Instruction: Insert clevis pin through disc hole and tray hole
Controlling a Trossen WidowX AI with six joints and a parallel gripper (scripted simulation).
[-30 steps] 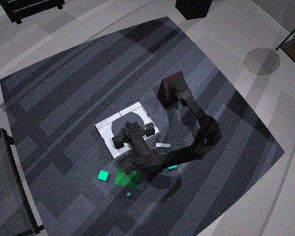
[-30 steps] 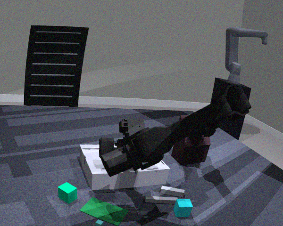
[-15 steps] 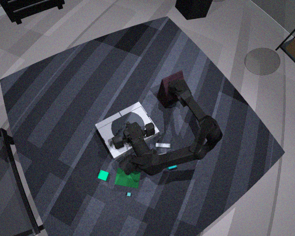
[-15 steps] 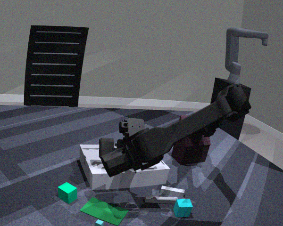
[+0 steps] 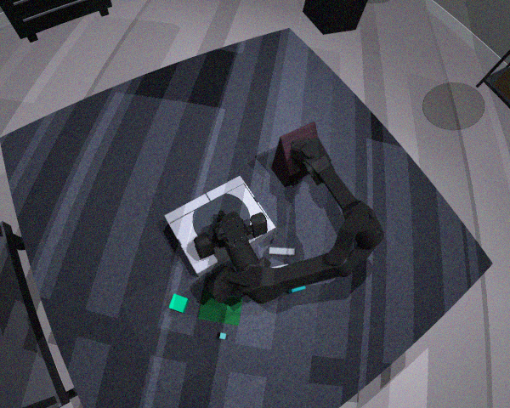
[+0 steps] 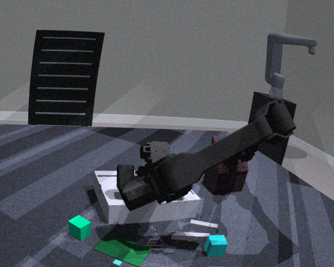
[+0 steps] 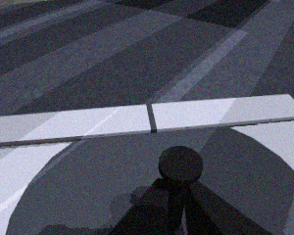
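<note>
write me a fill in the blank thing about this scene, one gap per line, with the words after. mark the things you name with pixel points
The end effector (image 7: 174, 188) is shut on the ____.
The disc (image 5: 202, 215) (image 7: 113, 171) lies inside the ____.
Beside the green cube (image 5: 178, 303) (image 6: 79, 227) lies a flat sheet coloured ____.
The arm (image 5: 299, 272) (image 6: 219, 152) reaches over from a block coloured dark ____.

pin; tray; green; red
</note>
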